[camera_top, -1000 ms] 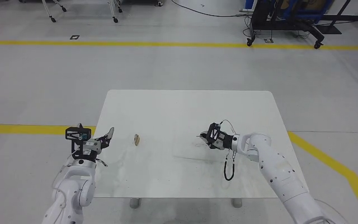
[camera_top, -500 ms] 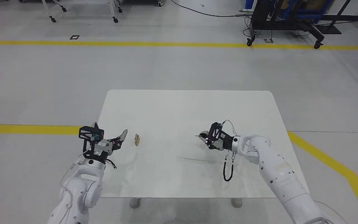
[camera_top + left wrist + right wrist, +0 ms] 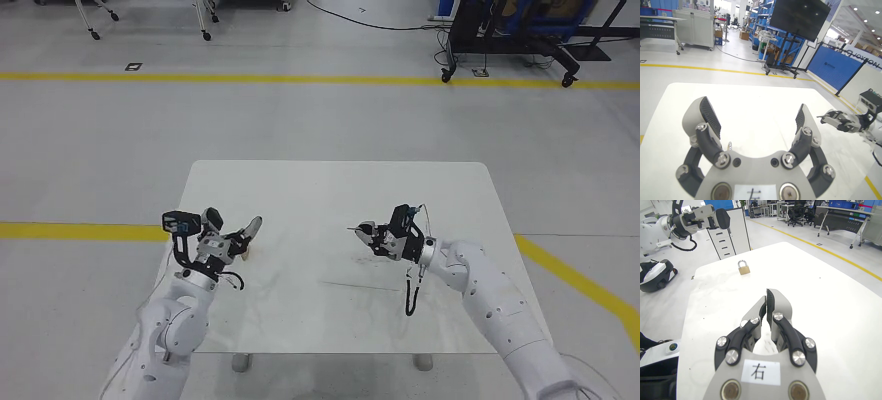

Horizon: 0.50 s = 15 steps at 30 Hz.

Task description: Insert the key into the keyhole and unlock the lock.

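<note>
The left gripper [image 3: 753,102], fingers spread, swings in from the edge of the table [image 3: 330,190] toward 3 o'clock and now hangs over the lock [image 3: 744,267]. The right gripper [image 3: 766,292] edges toward 12 o'clock, pinching the key [image 3: 818,116].

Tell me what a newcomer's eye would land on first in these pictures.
A small brass padlock catches the eye, alone on the white table near its left side. The left gripper hangs close over it, jaws wide open. Toward the table's middle, the right gripper has its jaws shut on the key, whose tip pokes out.
</note>
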{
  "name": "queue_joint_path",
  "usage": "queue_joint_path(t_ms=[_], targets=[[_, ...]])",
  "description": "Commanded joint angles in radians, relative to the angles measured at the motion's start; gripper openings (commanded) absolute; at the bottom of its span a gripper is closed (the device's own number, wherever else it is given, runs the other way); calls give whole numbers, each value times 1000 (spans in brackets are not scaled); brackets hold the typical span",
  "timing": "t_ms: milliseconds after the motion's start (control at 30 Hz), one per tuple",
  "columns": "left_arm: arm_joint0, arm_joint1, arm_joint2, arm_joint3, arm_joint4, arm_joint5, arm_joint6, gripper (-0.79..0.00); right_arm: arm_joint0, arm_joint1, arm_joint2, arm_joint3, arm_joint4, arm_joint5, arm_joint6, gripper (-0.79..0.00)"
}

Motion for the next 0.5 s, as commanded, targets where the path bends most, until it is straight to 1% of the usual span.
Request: queue_joint_path(t_ms=[0,33,100,133,200,233,333,467], targets=[[-18,-7,2,18,-380,-20,-64,0,-6,-1,-4,-2,7,5,2,-785],[-30,-12,7,32,-517,-29,-97,0,-15,-5,-11,-4,43,-1,-3,-785],[-62,-18,22,60,-752,-42,-202,0,-13,-12,-33,10,126,-47,11,-785],[-79,-20,33,78,-842,-37,-269,0,-10,-17,-44,21,177,-73,12,-785],[-114,-27,58,112,-1086,-12,-396,0,-1,-27,-86,21,284,-74,21,-785],[-138,-28,66,135,-1172,6,-469,0,1,-30,-107,21,346,-74,21,-785],[-201,-34,94,214,-1351,29,-630,0,21,-33,-166,23,518,-74,50,-785],[-261,-45,136,301,-1476,14,-753,0,47,-26,-220,26,699,-74,113,-785]])
